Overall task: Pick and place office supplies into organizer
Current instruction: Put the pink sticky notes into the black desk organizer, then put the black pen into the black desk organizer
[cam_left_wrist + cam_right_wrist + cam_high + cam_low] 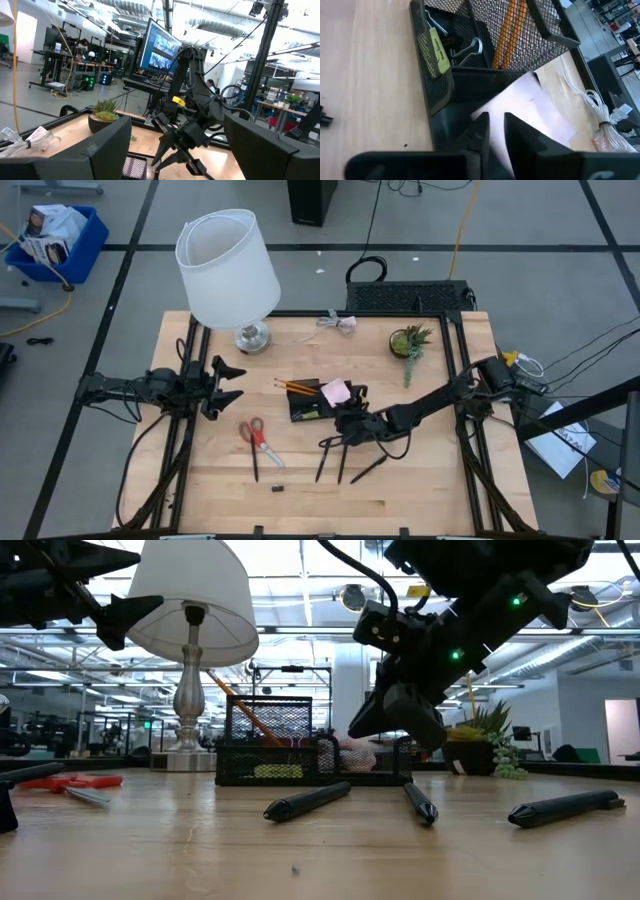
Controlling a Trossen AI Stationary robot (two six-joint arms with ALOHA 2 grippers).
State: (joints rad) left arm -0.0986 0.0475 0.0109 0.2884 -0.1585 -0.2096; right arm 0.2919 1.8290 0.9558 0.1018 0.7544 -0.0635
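The black mesh organizer (303,408) sits mid-table with orange pencils (296,387) and binder clips (465,47) inside it. The pink sticky-note pad (335,391) lies tilted on the organizer's right end. My right gripper (352,412) is just right of the pad, its fingers nearly together. Three black pens (324,458) (346,462) (370,470) lie on the table nearer the front edge. Red-handled scissors (255,433) and a tiny dark bit (277,488) lie to their left. My left gripper (232,380) hovers open at the left, raised above the table. My right gripper (496,125) has the pad's near corner (492,117) in the narrow gap between its two fingers. It comes slanting down from the table's right. The pad (535,110) sits tilted, its far part resting on the organizer's end wall (470,82). How deep it reaches is hidden.
A white-shaded lamp (228,265) stands at the far left of the table. A small potted plant (410,342) stands at the far right, and a tied cable bundle (340,323) lies between them. A black mesh box (405,295) sits beyond the far edge. Bare wood lies along the near edge.
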